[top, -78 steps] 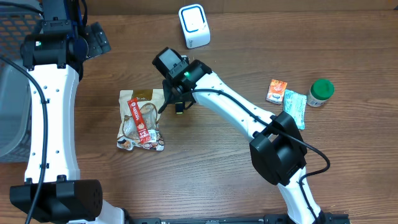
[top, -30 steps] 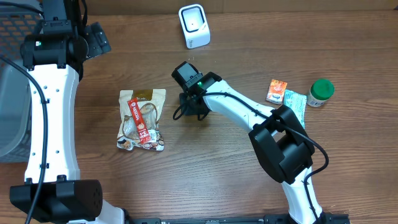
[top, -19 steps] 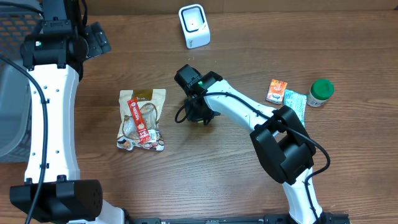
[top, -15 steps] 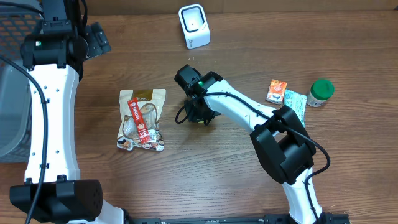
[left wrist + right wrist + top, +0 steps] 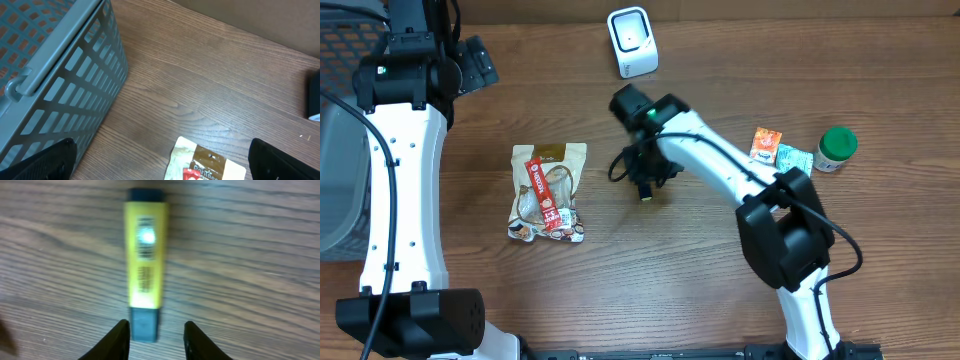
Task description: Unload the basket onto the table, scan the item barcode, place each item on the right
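Observation:
The item is a yellow marker-like stick with dark ends, lying flat on the wooden table; print on its top face is blurred by glare. My right gripper stands open over its near dark end. The left finger is close beside it and the right finger is clear of it. From overhead, the stick pokes out below the right gripper at table centre. The white scanner stands at the back. My left gripper hangs open and empty near the basket, at far left in the overhead view.
A snack pouch lies left of centre; its top edge shows in the left wrist view. An orange packet, a teal packet and a green-capped bottle sit at the right. A grey mesh basket stands at the far left.
The right arm carried the yellow stick rightwards away from the pouch. Its jaws have spread apart in the last second, letting go of the stick, which lies on the table. The left arm has not moved.

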